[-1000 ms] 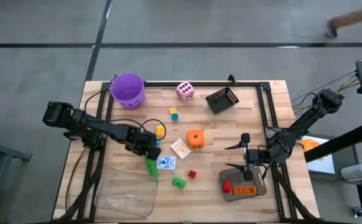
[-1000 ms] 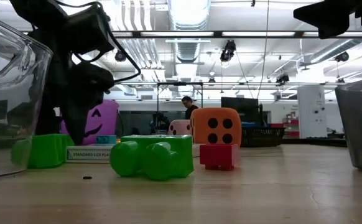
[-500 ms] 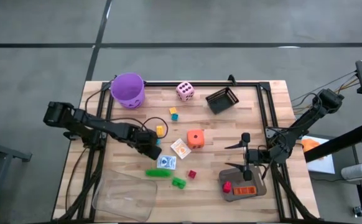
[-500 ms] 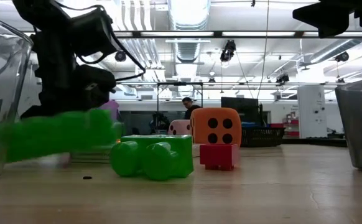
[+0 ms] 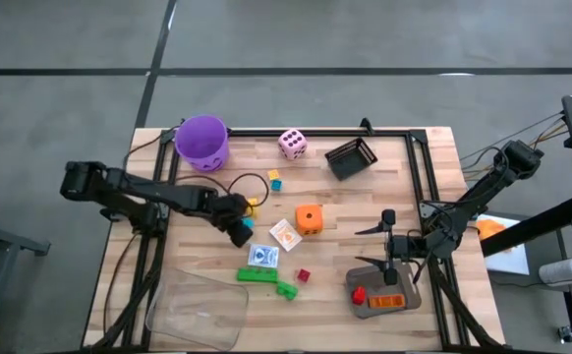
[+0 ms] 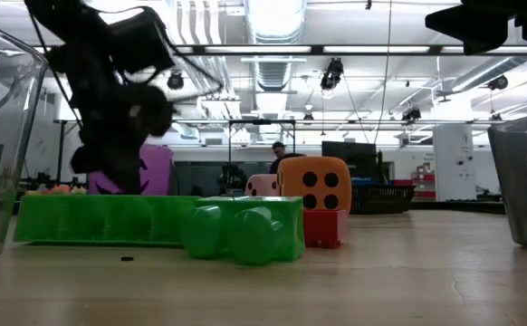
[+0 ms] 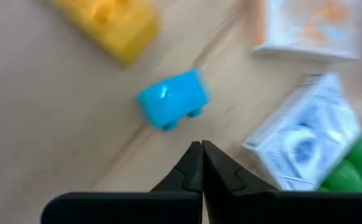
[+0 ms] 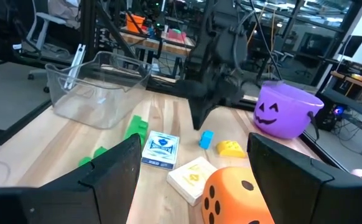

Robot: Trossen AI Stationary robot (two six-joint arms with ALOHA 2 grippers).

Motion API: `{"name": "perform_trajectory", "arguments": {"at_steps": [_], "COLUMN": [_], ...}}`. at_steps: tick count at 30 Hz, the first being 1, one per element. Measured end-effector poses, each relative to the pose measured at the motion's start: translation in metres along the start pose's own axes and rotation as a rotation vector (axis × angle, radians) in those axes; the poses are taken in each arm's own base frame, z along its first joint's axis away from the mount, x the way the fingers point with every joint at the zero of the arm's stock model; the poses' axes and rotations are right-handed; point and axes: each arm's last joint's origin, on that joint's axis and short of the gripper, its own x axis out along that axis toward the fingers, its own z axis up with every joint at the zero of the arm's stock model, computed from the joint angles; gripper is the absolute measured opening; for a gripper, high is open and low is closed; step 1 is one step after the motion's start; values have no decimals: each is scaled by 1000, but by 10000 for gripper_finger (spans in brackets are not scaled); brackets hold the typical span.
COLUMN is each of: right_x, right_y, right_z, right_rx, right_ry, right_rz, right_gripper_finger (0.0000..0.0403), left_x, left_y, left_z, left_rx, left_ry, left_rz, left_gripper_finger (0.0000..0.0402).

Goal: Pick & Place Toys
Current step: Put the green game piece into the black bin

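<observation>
The left gripper is pressed shut and empty, its two dark fingertips meeting at a point just above the wooden table. It hovers close to a small blue plastic brick, with a yellow plastic brick just beyond. In my judgement the step in hand is choosing the next toy, and the next move calls for opening the fingers.

A long green studded brick lies flat beside a smaller green brick, near the clear plastic bin. A white-blue card pack has a smooth, glossy box. The orange dotted die is soft-cornered.

The right gripper waits with its fingers wide and empty above the grey tray, which holds some red and orange pieces.
</observation>
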Motion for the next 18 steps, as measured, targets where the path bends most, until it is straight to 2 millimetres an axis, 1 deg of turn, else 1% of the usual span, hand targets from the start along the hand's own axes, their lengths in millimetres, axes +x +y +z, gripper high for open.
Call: {"name": "perform_trajectory", "arguments": {"at_steps": [4, 7, 9, 12, 15, 18], "right_x": [0, 0, 0, 0, 0, 0], "right_y": [0, 0, 0, -1, -1, -1], "right_z": [0, 0, 0, 0, 0, -1], "right_rx": [-6, -6, -6, -6, -8, -11], "right_ry": [0, 1, 1, 3, 6, 9], "right_rz": [-3, -5, -7, -23, -27, -29], "right_gripper_finger": [289, 289, 289, 289, 289, 289], "left_x": [-26, -46, -57, -64, -62, -56], "left_y": [-15, -36, -53, -79, -101, -119], "left_z": [8, 12, 13, 10, 3, -1], "left_rx": [155, 291, 384, 522, 615, 664], "left_ry": [-94, -165, -212, -262, -267, -263], "left_rz": [-90, -154, -174, -159, -97, -45], "left_gripper_finger": [0, 6, 24, 73, 144, 218]}}
